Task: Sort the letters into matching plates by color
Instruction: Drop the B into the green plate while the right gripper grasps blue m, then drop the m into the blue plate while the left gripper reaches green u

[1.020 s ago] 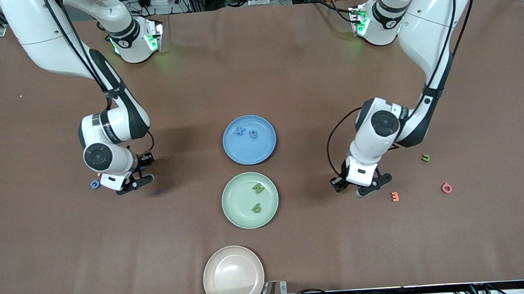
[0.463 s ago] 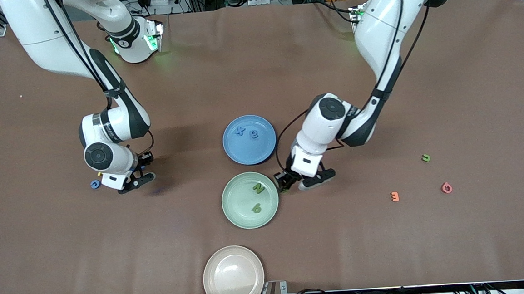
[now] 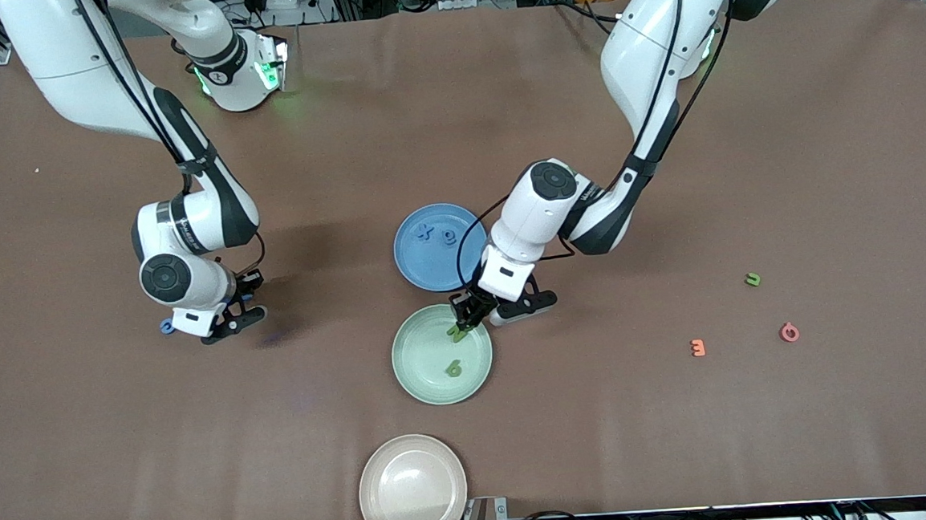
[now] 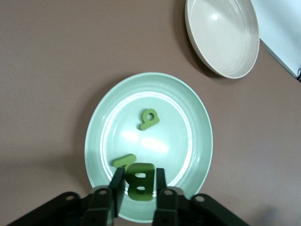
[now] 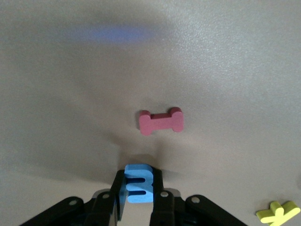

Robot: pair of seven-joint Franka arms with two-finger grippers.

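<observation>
1. Letters: we see a green letter B point(image 4: 140, 181) grasped in the left gripper point(image 3: 466, 314) over the mint green plate point(image 3: 418, 375), at the table's middle, where two green letters point(image 3: 454, 367) lie
2. We see the right gripper point(image 5: 137, 190) clenched on a blue letter point(image 5: 138, 183) toward the right arm's edge, above a pink letter point(image 5: 161, 121)

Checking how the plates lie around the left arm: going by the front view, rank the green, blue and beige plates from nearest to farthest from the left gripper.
1. green plate: the left gripper is over its rim.
2. blue plate: just farther from the camera.
3. beige plate: at the table's near edge.
</observation>
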